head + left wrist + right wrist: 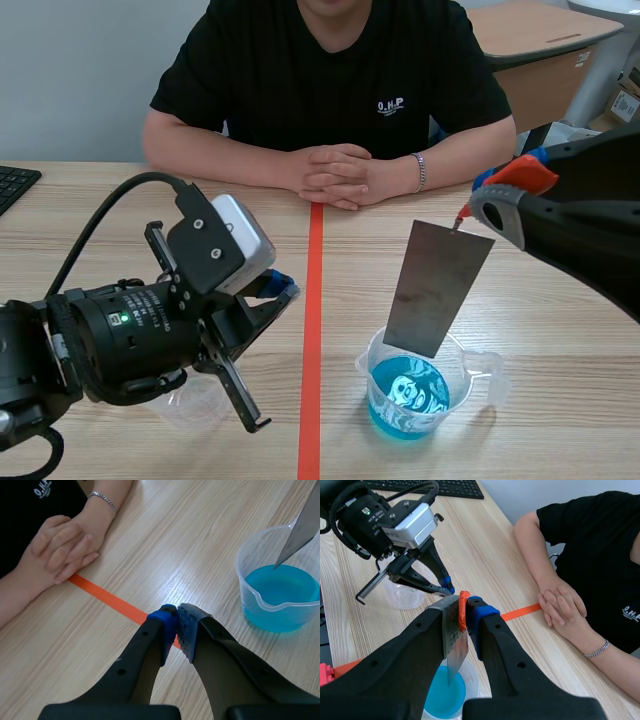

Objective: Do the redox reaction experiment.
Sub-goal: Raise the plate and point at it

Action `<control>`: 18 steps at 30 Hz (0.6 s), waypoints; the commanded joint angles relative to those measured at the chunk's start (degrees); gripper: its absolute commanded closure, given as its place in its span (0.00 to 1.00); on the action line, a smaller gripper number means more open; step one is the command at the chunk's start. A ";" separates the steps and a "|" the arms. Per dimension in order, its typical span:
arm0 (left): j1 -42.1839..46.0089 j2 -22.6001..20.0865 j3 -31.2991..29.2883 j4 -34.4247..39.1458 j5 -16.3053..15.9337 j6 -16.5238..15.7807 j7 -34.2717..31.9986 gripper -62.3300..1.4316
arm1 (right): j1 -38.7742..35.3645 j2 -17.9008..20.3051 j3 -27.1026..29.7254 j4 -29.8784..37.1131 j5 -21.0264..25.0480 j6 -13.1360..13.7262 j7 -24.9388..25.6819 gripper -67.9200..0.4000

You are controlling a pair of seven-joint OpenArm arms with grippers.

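So I'm working over a pale wood-grain table point(560, 330) with an orange tape line point(312, 330) running straight up the middle of the frame. A plain grey wall point(80, 70) is filling the upper left.

Other stuff, nearest first: a clear cup point(185, 400) is peeking out from under my left arm at the lower left. Further back, a person point(330, 60) in a black tee is sitting at the top centre. Their hands point(335, 175) are resting clasped right at the far end of the tape, with a bracelet point(420, 172) on one wrist. A keyboard point(15, 185) is poking in at the left edge, and a brown desk point(545, 40) is standing in the upper right corner.

My left gripper point(177, 617) is pinching closed on nothing, with its tips hanging over the tape line, well apart from the beaker point(410, 385).

That beaker is sitting at the bottom, right of centre, with blue liquid point(405, 395) in it. My right gripper point(466, 607) is coming in from the right edge and clamping a red clip that holds the metal plate point(437, 288) by the middle of its top edge. The plate is hanging tilted, and its lower end is dipping inside the beaker's rim. I honestly can't tell if it's touching the liquid.
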 commanded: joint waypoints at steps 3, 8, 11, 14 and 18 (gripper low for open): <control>-0.76 2.01 0.94 -0.50 -0.13 -1.77 -0.74 0.91 | 0.37 0.76 0.55 1.25 0.94 0.33 0.68 0.97; -1.70 4.13 3.04 -2.21 1.27 -3.43 -0.74 0.91 | 0.37 0.76 0.55 1.25 0.94 0.33 0.68 0.97; -1.68 5.11 3.37 -2.64 1.33 -4.66 -0.70 0.91 | 0.37 0.76 0.55 1.25 0.94 0.33 0.68 0.97; -1.68 5.81 3.69 -2.69 1.33 -4.70 -0.61 0.91 | 0.37 0.76 0.55 1.25 0.94 0.33 0.66 0.97; -1.68 6.19 3.69 -2.69 1.33 -4.70 -0.52 0.91 | 0.37 0.76 0.55 1.25 0.94 0.33 0.66 0.97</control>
